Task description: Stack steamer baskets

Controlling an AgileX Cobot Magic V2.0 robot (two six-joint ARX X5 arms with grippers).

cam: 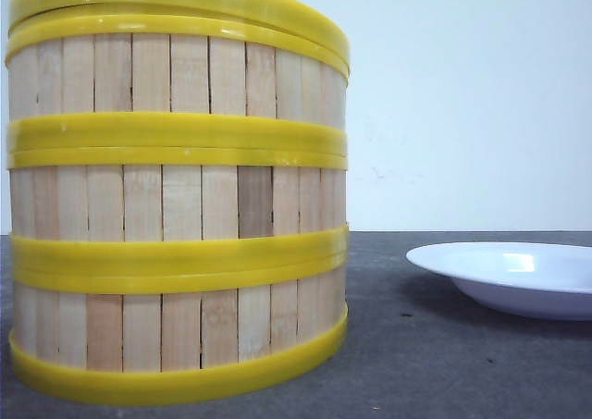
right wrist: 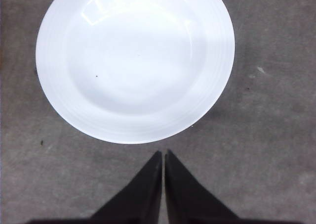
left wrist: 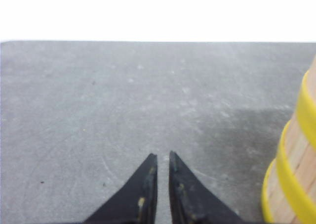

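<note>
Steamer baskets [cam: 176, 206] stacked (top cropped); both tools [left wrist: 161, 160] [right wrist: 163, 156] pressed together, empty.

I see a plain white wall [cam: 462, 95] behind a dark grey, faintly speckled table [cam: 416, 363], evenly and softly lit.

The steamer baskets [cam: 176, 206] show pale vertical wood slats banded by yellow rims; the plate [cam: 518, 276] is plain white, the table [cam: 416, 363] grey.
</note>
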